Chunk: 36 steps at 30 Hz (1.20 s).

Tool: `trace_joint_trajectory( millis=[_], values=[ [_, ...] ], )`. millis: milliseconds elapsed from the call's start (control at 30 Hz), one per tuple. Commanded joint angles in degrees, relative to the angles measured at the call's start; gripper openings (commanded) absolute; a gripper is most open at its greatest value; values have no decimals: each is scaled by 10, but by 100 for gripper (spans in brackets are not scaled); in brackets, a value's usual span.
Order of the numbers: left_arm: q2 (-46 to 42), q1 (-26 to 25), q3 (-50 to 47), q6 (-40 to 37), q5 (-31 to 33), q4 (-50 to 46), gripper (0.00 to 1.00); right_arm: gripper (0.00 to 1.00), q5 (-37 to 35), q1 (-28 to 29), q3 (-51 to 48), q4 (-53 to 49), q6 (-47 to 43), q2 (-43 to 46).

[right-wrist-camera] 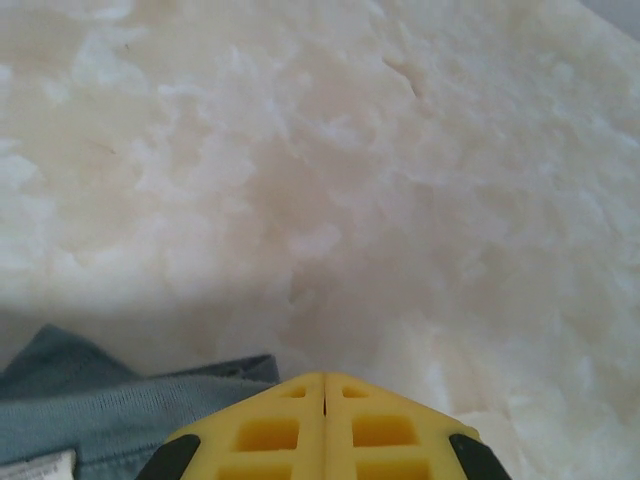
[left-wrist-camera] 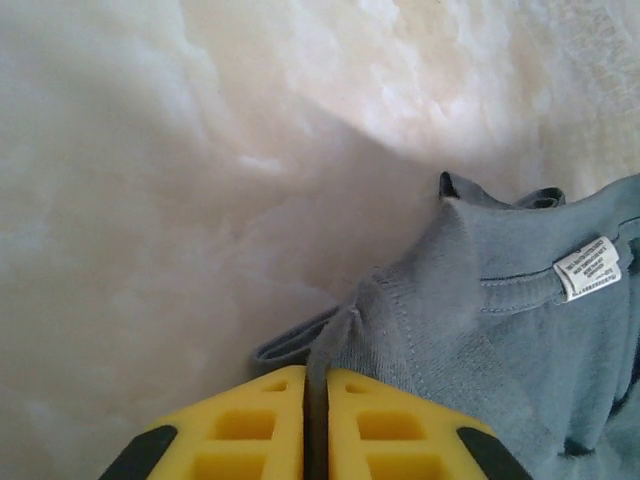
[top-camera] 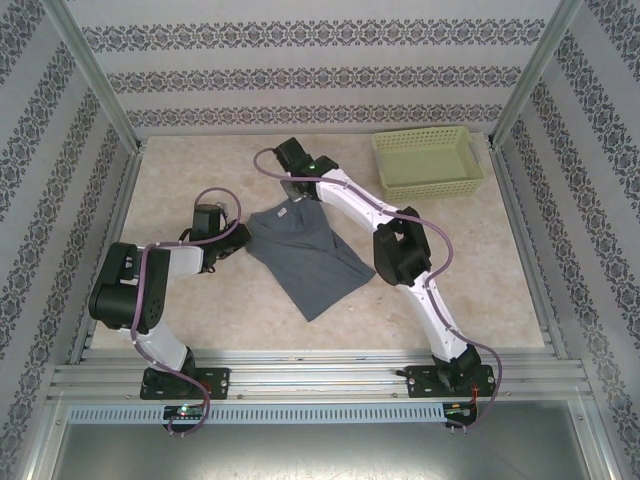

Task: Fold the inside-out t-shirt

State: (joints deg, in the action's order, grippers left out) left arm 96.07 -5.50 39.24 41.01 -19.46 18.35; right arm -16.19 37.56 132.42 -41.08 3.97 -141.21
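Observation:
The inside-out t-shirt (top-camera: 308,255) lies folded into a narrow slate-grey shape mid-table, collar end at the far side. My left gripper (top-camera: 238,243) is at its left collar corner. In the left wrist view its yellow fingers (left-wrist-camera: 317,372) are starting to open around a pinched strip of the shirt (left-wrist-camera: 500,340), whose white label (left-wrist-camera: 588,268) faces up. At the shirt's far edge, my right gripper (top-camera: 297,192) has its yellow fingers (right-wrist-camera: 324,378) pressed together with nothing seen between them. The shirt's edge (right-wrist-camera: 100,410) lies just to their left on the table.
A light green basket (top-camera: 427,160) stands at the back right of the beige tabletop (top-camera: 480,270). Patterned walls and metal rails enclose the table on three sides. The right arm's elbow (top-camera: 400,250) sits beside the shirt's right edge.

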Motion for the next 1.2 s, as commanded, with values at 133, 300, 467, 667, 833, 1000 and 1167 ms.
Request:
trace_joint_trajectory(
  millis=[133,300,467,667,833,1000,1167],
  values=[
    [-105,0,43,-12,112,-240,46,39,14,-16,26,-52,-9,22],
    [-194,-47,12,11,135,-288,54,51,59,-23,-128,-28,22,129],
    [-179,-149,7,62,116,-252,56,56,141,-32,-362,61,79,261],
    [-88,-197,25,77,112,-234,51,56,179,-36,-544,120,129,328],
    [-43,-179,23,50,110,-217,40,53,196,-34,-677,184,205,367],
    [-14,-137,45,-6,87,-209,28,47,227,19,-773,267,291,406],
    [7,-108,99,-55,60,-236,22,43,237,95,-786,323,382,419]
  ],
)
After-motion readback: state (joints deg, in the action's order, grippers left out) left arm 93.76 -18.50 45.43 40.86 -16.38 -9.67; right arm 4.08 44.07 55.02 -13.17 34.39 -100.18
